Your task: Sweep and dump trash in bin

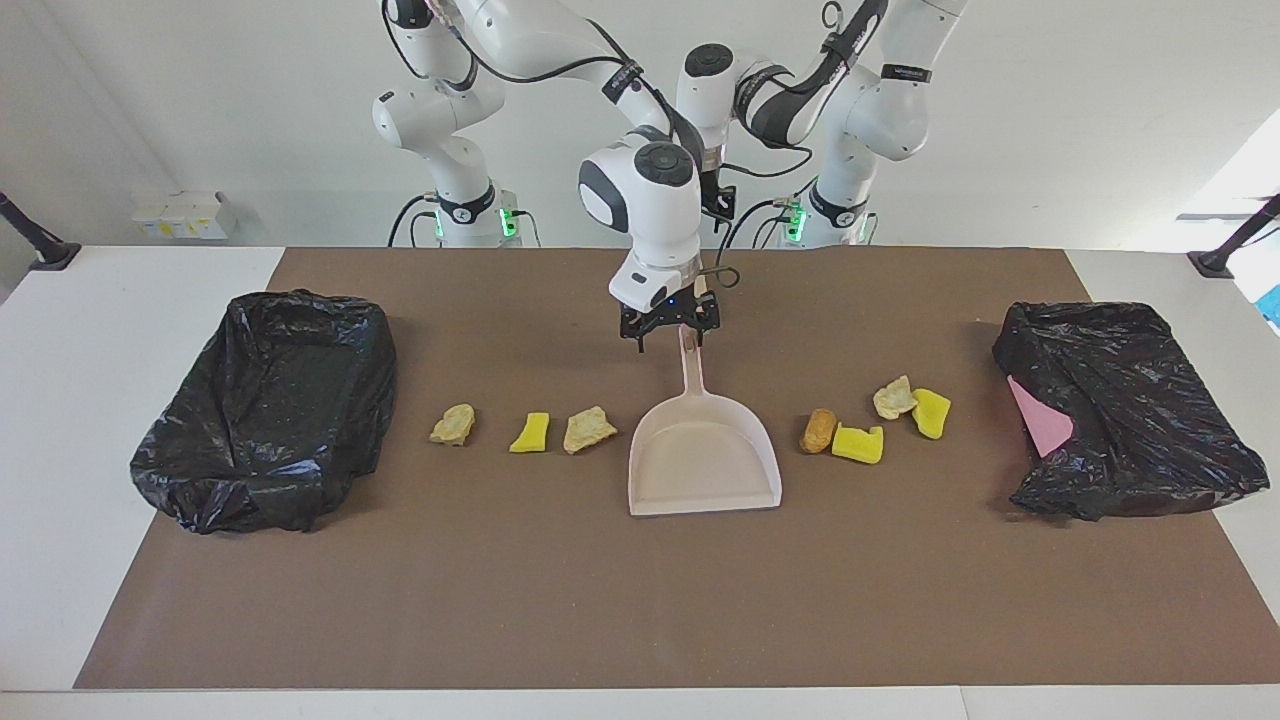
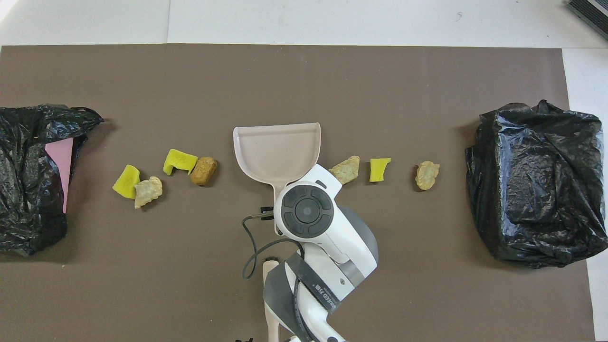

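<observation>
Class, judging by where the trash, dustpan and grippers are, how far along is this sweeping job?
Done: nothing; all seven trash bits lie on the mat, none in the dustpan or either black-lined bin. In hand: the right gripper, open, is over the dustpan's handle. The left gripper is over the brush, which is mostly hidden in the facing view. Left: grasping, sweeping, dumping.
</observation>
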{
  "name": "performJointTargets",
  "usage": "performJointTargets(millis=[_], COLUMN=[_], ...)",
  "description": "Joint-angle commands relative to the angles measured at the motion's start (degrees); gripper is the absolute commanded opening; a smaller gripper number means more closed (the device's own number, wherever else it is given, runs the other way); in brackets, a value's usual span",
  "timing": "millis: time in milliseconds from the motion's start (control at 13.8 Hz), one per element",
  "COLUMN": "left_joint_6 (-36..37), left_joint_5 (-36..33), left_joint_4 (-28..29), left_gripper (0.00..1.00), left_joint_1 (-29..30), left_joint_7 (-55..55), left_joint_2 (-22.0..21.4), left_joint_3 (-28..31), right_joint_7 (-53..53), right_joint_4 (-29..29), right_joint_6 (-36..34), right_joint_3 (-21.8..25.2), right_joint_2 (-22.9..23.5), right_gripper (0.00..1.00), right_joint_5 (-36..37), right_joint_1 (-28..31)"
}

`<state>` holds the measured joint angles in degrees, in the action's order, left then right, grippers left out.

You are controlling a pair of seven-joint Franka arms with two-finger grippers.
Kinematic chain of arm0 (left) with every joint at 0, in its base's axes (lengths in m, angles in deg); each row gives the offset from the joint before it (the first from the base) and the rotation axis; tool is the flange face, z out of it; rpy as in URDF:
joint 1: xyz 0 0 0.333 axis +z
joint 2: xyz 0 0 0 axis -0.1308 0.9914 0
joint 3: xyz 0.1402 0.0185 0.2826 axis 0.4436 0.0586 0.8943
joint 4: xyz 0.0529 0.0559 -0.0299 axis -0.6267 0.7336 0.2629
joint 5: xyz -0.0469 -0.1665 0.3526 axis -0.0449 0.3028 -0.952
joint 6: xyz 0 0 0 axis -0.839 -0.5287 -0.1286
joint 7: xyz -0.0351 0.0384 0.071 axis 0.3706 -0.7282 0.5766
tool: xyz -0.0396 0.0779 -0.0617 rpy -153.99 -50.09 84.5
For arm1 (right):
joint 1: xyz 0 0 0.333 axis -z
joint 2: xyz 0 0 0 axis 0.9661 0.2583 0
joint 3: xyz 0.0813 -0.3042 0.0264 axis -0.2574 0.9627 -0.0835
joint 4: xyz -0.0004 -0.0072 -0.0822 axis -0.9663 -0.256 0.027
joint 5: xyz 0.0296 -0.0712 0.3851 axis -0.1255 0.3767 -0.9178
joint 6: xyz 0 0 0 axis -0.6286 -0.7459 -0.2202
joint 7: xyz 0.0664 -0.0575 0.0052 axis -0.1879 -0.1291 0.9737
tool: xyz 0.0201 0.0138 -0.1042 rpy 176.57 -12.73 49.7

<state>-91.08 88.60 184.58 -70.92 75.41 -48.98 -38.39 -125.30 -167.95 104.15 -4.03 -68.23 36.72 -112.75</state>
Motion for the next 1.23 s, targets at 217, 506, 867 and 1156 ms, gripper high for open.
performJointTargets(millis=[217, 506, 867, 1156], left_joint_6=[-3.7, -3.5, -0.6, 2.4], left_joint_5=[0.3, 0.3, 0.3, 0.3], left_joint_4=[1.2, 1.2, 0.9, 1.9], left_gripper=[0.99, 0.14, 0.0, 0.0], left_joint_1=[-2.4, -2.3, -1.6, 1.3], left_joint_7=[4.8, 5.5, 9.6, 12.7], left_joint_2=[2.4, 2.4, 2.7, -0.8], left_joint_3=[0.0, 0.0, 0.2, 0.3], right_joint_7=[-1.7, -2.4, -1.7, -1.5], right_joint_4=[2.7, 2.7, 1.7, 2.2], right_joint_6=[3.6, 3.9, 3.7, 3.6], right_joint_3=[0.2, 0.2, 0.3, 0.4], right_joint_2=[4.0, 4.6, 4.7, 4.7], right_gripper=[1.0, 1.0, 0.39, 0.0], right_joint_5=[-1.1, -0.9, -0.1, 2.2], right_joint_1=[-0.8, -1.7, -1.5, -0.9])
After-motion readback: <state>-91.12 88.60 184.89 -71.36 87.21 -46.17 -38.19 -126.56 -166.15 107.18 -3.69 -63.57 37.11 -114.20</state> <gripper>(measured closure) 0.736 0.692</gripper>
